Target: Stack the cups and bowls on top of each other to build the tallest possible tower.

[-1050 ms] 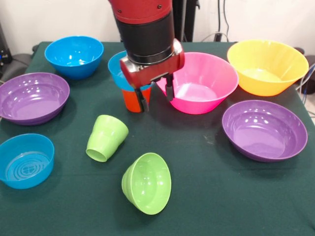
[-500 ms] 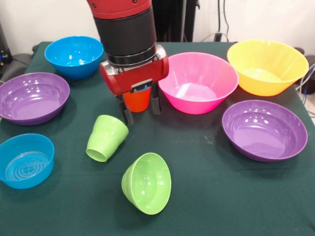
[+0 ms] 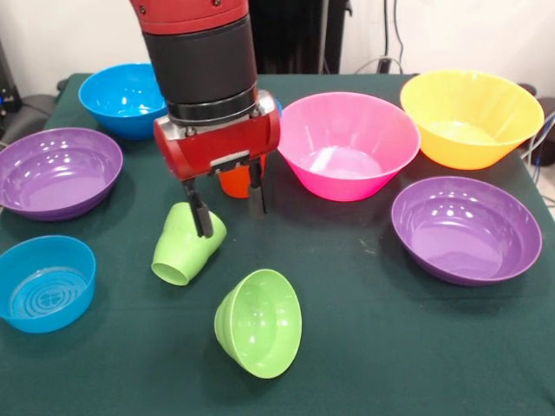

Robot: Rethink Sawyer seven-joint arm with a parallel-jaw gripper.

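My gripper (image 3: 229, 210) hangs open and empty. One finger (image 3: 201, 218) stands in front of the upper end of the lime green cup (image 3: 182, 251), which lies tilted on the cloth. Right behind the gripper stands the orange cup (image 3: 232, 183), mostly hidden by it; a sliver of blue bowl (image 3: 277, 107) shows above it beside the arm. A small green bowl (image 3: 258, 322) rests on its side toward the front. The pink bowl (image 3: 347, 143) sits to the right of the gripper.
A yellow-orange bowl (image 3: 471, 117) sits at the back right and a purple bowl (image 3: 466, 227) at the right. On the left are a second purple bowl (image 3: 56, 171), a blue bowl (image 3: 121, 97) behind it and another blue bowl (image 3: 43, 282) near the front.
The arm has swung left and toward the front, from beside the pink bowl and orange cup to the green cup. The gripper stayed open. Nothing on the table moved.
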